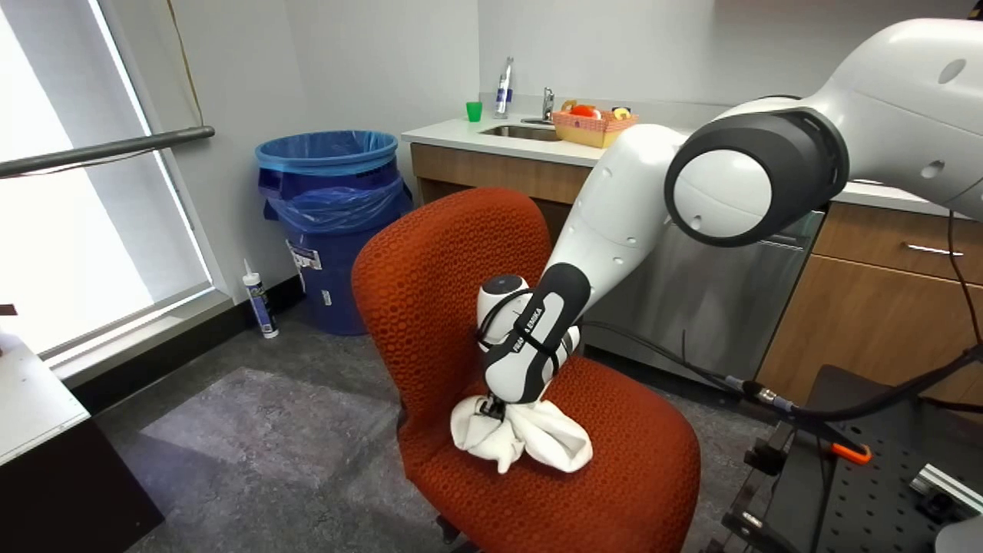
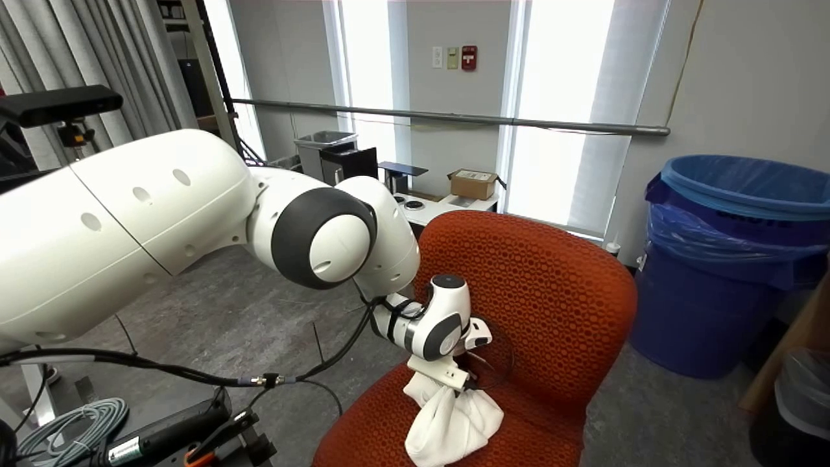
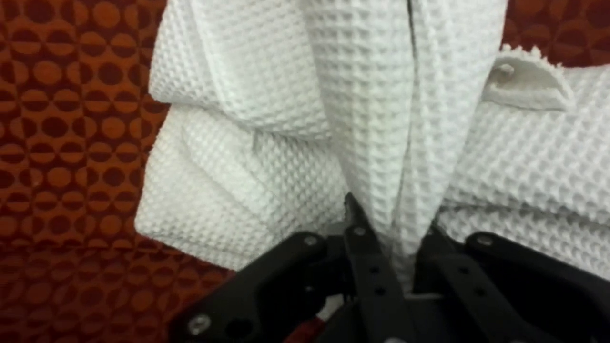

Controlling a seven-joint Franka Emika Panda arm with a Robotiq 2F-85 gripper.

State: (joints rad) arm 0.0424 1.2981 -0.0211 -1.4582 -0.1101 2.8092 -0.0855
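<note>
Cloth [image 3: 371, 109], white and waffle-woven, fills most of the wrist view, rumpled over the orange-red, circle-patterned fabric of an upholstered chair [image 3: 71, 133]. My black two-fingered gripper [image 3: 394, 233] sits at the bottom edge, its fingers pressed together on a narrow, gathered fold. Right of that fold, a frayed edge of the cloth curls up.

In an exterior view, the white jointed robot arm [image 1: 610, 215] slants down from the upper right, its wrist low over the chair. The cloth lies bunched on the seat, close to the backrest, spreading to both sides of the gripper. Beyond the chair stands a round blue plastic bin [image 1: 338, 246].

In an exterior view, a brown cardboard box [image 2: 476, 188] sits past the backrest, and the cloth drapes below the gripper onto the seat; I cannot tell how much is lifted.

I judge the step in hand to be the grasp, seemingly made; the next move calls for a firm pinch and slow travel, lest loose folds drag.
</note>
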